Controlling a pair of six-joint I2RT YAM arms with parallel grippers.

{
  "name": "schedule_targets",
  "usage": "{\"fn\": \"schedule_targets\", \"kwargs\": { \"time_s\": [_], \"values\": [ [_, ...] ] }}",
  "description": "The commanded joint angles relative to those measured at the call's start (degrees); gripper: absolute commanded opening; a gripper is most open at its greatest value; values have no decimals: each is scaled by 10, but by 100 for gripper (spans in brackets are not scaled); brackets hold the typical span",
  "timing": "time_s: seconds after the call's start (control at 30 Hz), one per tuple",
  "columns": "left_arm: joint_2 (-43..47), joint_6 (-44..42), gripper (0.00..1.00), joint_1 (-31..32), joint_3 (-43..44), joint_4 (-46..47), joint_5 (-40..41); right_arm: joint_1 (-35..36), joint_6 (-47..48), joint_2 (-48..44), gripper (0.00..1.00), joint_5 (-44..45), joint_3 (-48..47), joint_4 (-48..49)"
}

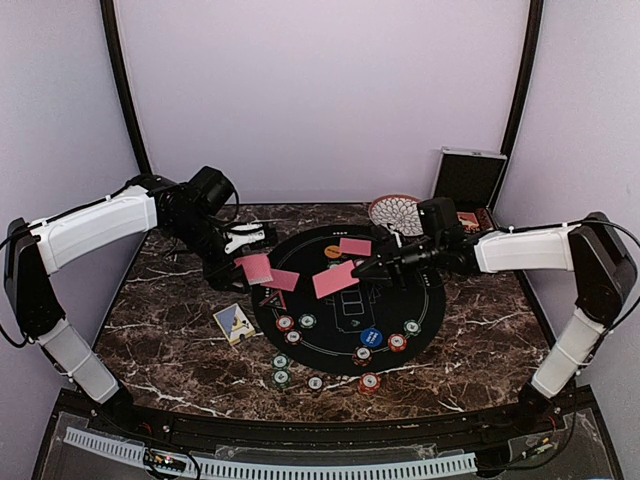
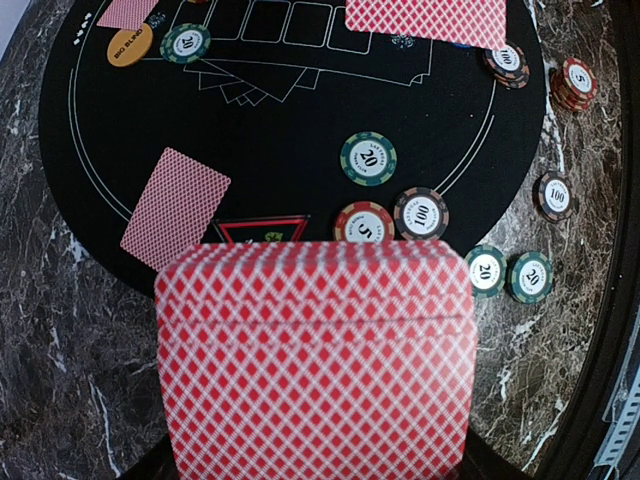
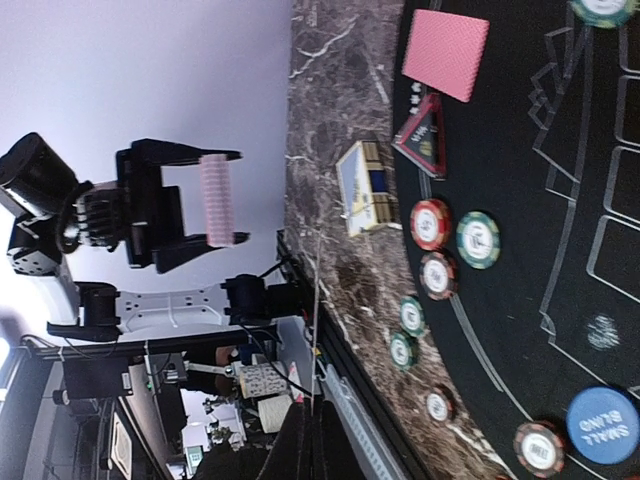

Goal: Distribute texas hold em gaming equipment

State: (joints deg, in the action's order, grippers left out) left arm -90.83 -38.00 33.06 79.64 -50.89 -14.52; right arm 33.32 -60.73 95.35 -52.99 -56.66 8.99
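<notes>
My left gripper (image 1: 252,266) is shut on a deck of red-backed playing cards (image 2: 315,360), held above the left edge of the black mat (image 1: 400,300). The deck hides the fingers in the left wrist view. My right gripper (image 1: 360,270) is shut on a single card (image 1: 335,280) over the mat's middle. That card shows edge-on as a thin line (image 3: 319,330) in the right wrist view. Two cards (image 1: 355,246) (image 1: 283,280) lie face down on the mat. An orange disc (image 1: 333,252), a blue disc (image 1: 371,337) and several chips (image 1: 296,322) lie there too.
More chips (image 1: 281,370) lie on the marble near the front edge. A card box (image 1: 234,323) lies left of the mat. A patterned bowl (image 1: 393,212) and an open silver case (image 1: 468,180) stand at the back right.
</notes>
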Motion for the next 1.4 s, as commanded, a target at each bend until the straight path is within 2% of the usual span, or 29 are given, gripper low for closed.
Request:
{"fn": "schedule_targets", "kwargs": {
  "time_s": [0.0, 0.1, 0.53, 0.83, 1.13, 1.37],
  "values": [
    [24, -6, 0, 1, 7, -9, -10, -33, 132, -13, 0, -3, 40, -129],
    [24, -6, 0, 1, 8, -10, -11, -46, 173, -1, 0, 4, 52, -168],
    [21, -3, 0, 1, 13, -16, -14, -67, 231, 70, 0, 27, 18, -195],
    [23, -5, 0, 2, 8, -18, -14, -69, 295, 90, 0, 133, -33, -294],
    [21, -5, 0, 1, 8, -20, -15, -68, 336, 77, 30, 257, -72, -377],
    [21, -4, 0, 2, 9, -22, -16, -44, 320, 71, 34, 256, -102, -366]
  ]
}}
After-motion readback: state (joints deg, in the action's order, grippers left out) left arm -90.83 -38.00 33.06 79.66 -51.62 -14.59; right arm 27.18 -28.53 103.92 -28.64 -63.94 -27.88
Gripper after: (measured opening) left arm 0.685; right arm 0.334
